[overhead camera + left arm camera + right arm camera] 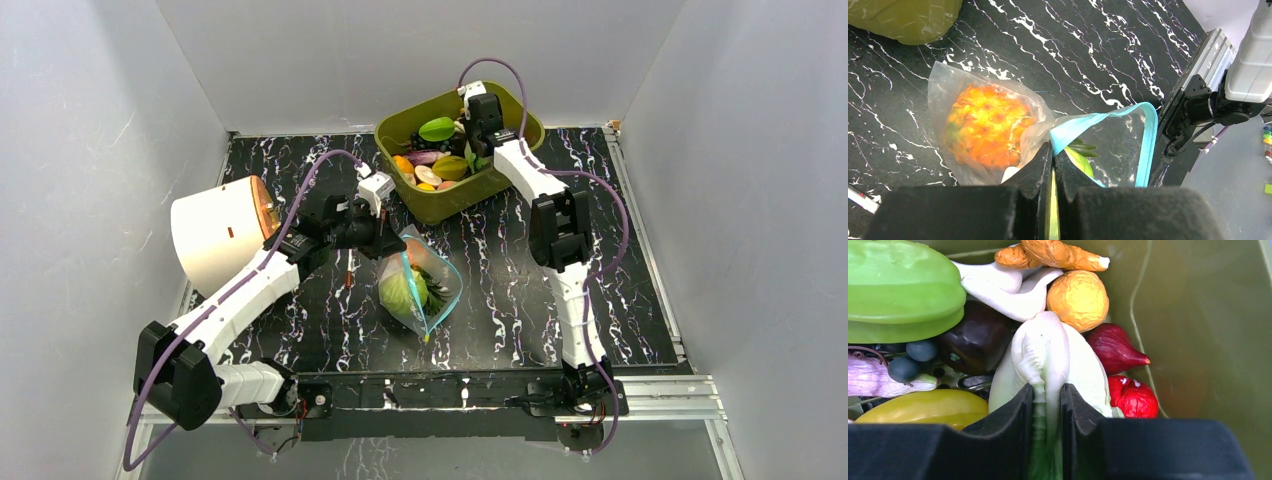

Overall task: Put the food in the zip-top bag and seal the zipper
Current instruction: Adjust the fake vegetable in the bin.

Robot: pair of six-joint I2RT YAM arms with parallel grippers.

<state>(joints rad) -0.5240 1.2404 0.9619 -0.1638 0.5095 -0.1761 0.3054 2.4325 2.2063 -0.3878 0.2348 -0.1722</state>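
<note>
Bok choy (1043,350), pinched by the right gripper (1047,392) at the far bench (500,290) edge, lies beyond the zip-top bag (420,285) the left gripper (1053,152) clamps.

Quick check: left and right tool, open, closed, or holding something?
Left tool: closed, pinching the zip-top bag at its zipper.
Right tool: closed on a white-green vegetable inside the tub.

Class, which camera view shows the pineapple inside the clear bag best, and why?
The left wrist view: the pineapple is large and sharp through the bag. The top external view shows only a small orange patch. The right wrist view shows none, only the tub.
</note>
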